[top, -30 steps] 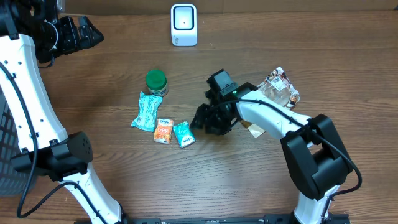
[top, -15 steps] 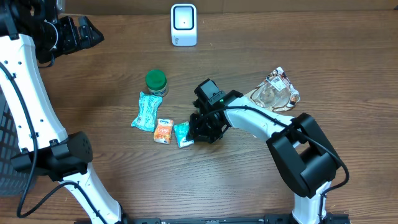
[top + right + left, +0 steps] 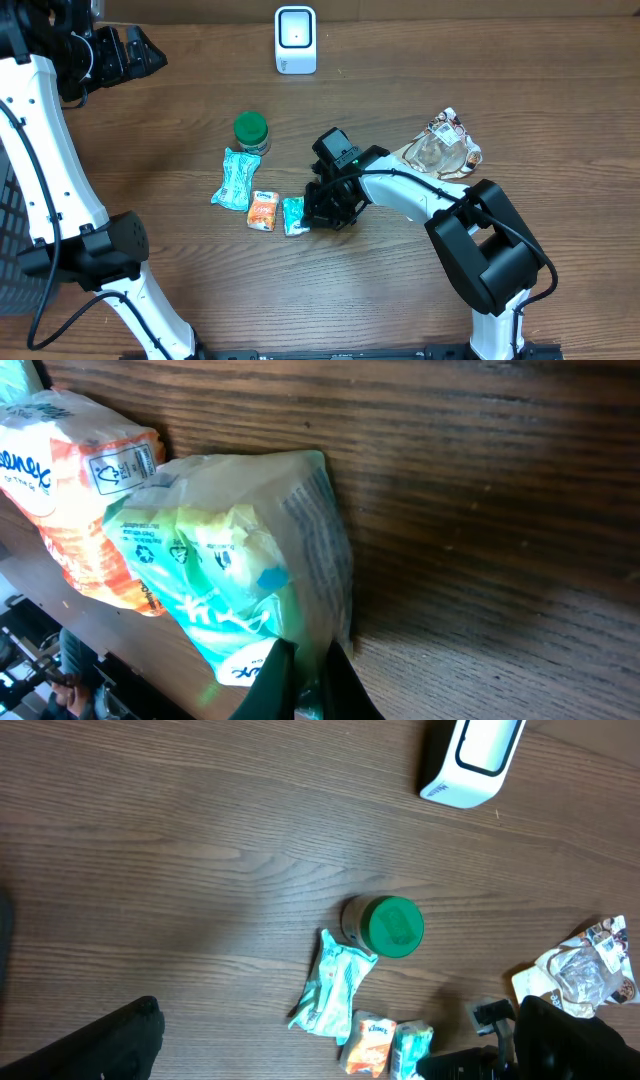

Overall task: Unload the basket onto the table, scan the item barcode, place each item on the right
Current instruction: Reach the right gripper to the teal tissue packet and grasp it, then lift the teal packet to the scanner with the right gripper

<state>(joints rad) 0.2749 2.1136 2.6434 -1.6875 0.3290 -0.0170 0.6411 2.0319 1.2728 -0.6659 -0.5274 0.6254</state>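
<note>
Right gripper (image 3: 312, 214) has swung left, away from the crumpled clear bag (image 3: 446, 148), and its jaws have snapped together at the teal tissue pack (image 3: 293, 216), which has been turned slightly. From overhead, the teal pack lies flat on the wooden table (image 3: 520, 90) at mid-table, just beside the orange one. A long teal packet (image 3: 236, 178) sits to their left and a green-lidded jar (image 3: 251, 132) above. The white scanner (image 3: 295, 40) stands well apart at the far edge. Left gripper (image 3: 135, 55) hangs over the top-left corner, jaws spread, holding nothing.

Left wrist view — looking down from high up: scanner (image 3: 470, 760) at top, jar (image 3: 392, 926) in the middle, long packet (image 3: 335, 985) below it, orange pack (image 3: 372, 1045) and teal pack (image 3: 410, 1050) side by side at the bottom edge.

Right wrist view — close in: the teal pack (image 3: 230, 580) fills the frame, resting on the wood, orange pack (image 3: 90, 490) touching its side. The gripper (image 3: 305, 682) is pinched on the wrapper's near edge.
</note>
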